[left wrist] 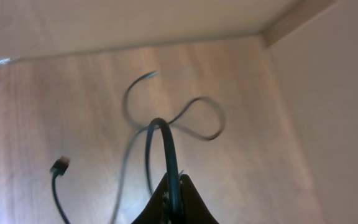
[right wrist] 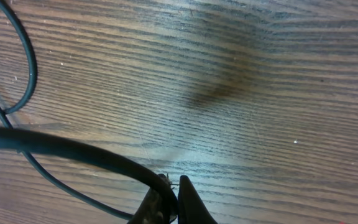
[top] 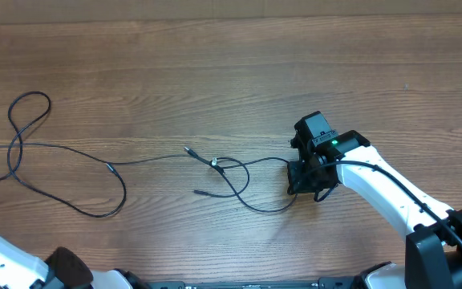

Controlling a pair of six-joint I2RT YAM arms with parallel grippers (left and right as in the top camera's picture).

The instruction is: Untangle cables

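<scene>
- Your left hand (left wrist: 174,186) is clenching tight on one of the cables (top: 213,163). In the left wrist view, the black cord is rising from between the fingers and arching forward over the desk (top: 215,64).
- Beyond that grip, a separate cord is forming a figure-eight loop (left wrist: 194,118) lying on the wood, and a loose plug end (left wrist: 59,165) is resting off to the left.
- Your right hand (right wrist: 174,186) is likewise pinching a cord. The thick-looking black line is curving in from the left and ending between the closed fingers.
- From overhead, the right hand (top: 303,178) is sitting low at the right end of the cables, with a few loose loops lying just to its left.
- The rest is stretching leftward across the desk to a tall loop (top: 29,108) near the left edge.
- A green light (top: 335,144) is glowing on the right arm (top: 391,193). The small pale label beside it is showing too small for you to read.
</scene>
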